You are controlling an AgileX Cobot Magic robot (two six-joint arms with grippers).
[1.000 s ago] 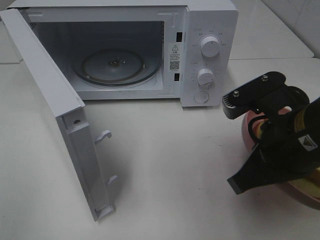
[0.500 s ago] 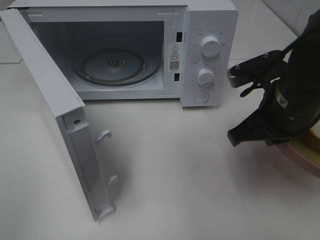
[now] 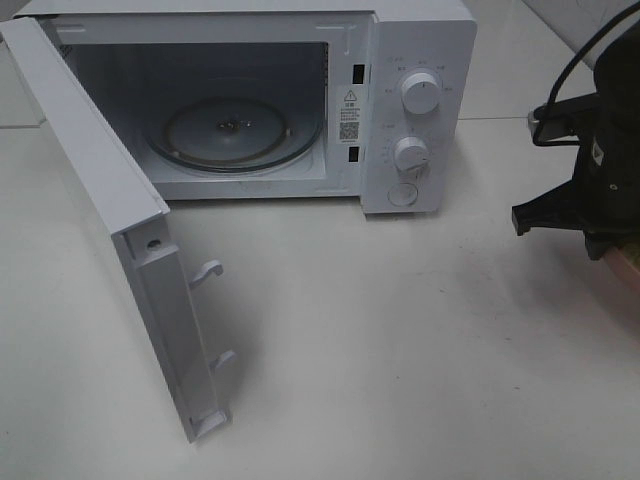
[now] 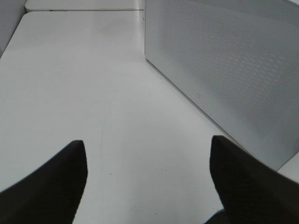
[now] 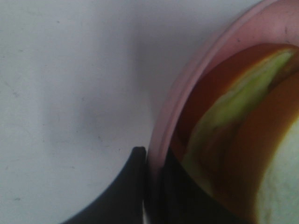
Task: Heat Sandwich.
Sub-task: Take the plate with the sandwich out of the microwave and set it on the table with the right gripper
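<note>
White tabletop (image 3: 400, 340) is lying bare across the near and middle area, so open room in front of the oven. Near left, the white microwave's hinged door (image 3: 120, 240) is swinging wide, its latch edge toward the near side. Right gripper (image 5: 152, 161) is sitting at the right edge, fingers pinched together on the rim of the round pink plate (image 5: 187, 88); the white-bread sandwich with green lettuce (image 5: 233, 121) is lying on that plate. Left gripper (image 4: 147, 163) is standing apart, holding nothing, beside the oven's perforated wall. Far: white microwave (image 3: 420, 60) cavity is showing its round glass turntable (image 3: 232, 130).
</note>
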